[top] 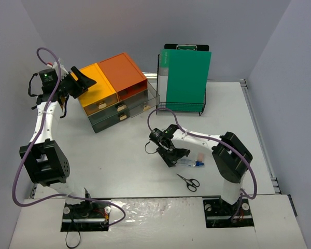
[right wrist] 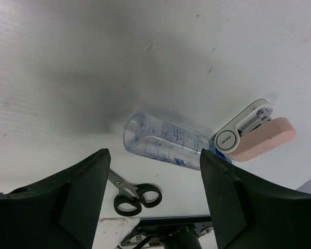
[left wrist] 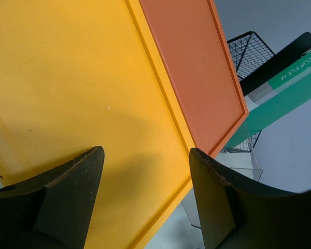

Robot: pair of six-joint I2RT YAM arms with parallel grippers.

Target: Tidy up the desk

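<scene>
The white desk [top: 119, 161] carries a clear plastic bottle [top: 188, 163] lying on its side, a pink and white stapler [top: 201, 157] touching its cap end, and black-handled scissors [top: 188, 181] nearer the front edge. My right gripper [top: 173, 155] hovers low just left of the bottle. In the right wrist view this gripper [right wrist: 153, 155] is open, and the bottle [right wrist: 166, 142] lies just beyond its fingertips, with the stapler [right wrist: 254, 132] and scissors [right wrist: 135, 194] nearby. My left gripper [top: 82, 80] is open above the drawer unit's yellow top [left wrist: 67, 78], holding nothing.
A dark drawer unit [top: 116, 91] with yellow and orange tops stands at the back left. One clear drawer [top: 145, 101] sticks out on its right side. A black wire rack [top: 181, 106] at the back holds a green clip file [top: 186, 78]. Grey walls close in the sides.
</scene>
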